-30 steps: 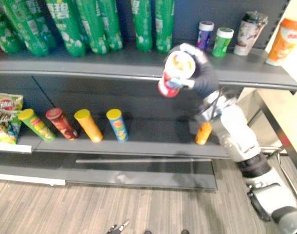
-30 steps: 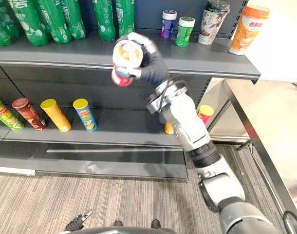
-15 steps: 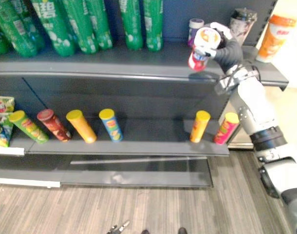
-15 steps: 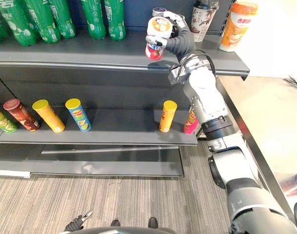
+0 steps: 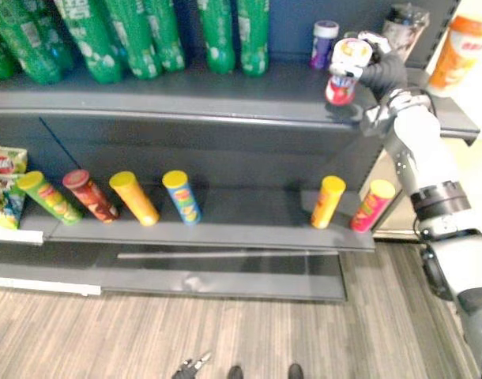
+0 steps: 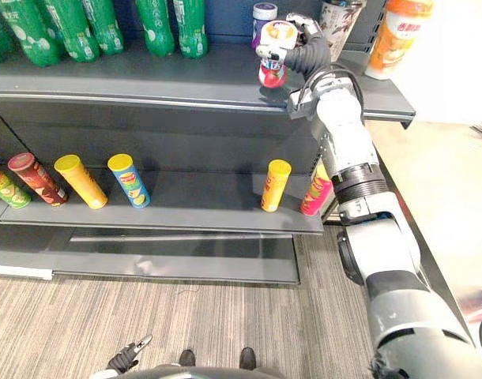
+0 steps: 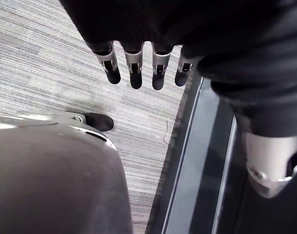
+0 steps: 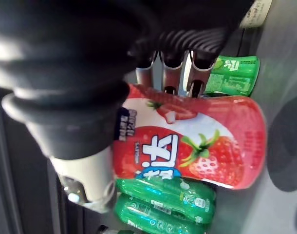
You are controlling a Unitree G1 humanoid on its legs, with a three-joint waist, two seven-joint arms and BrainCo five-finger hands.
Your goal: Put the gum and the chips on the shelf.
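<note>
In the eye views the right robot hand [image 5: 381, 69] is curled round the strawberry gum canister [image 5: 340, 76], tilted low over the right end of the top shelf [image 5: 186, 99]; 6 chip tubes [image 5: 182, 197] stand on the lower shelf [image 5: 249, 209]. The left wrist view shows the left robot hand [image 7: 134, 68] over the floor [image 7: 51, 58], fingers straight, holding nothing. The right wrist view shows the gum gripped, so I judge only its release is left, and the chips step is unclear.
</note>
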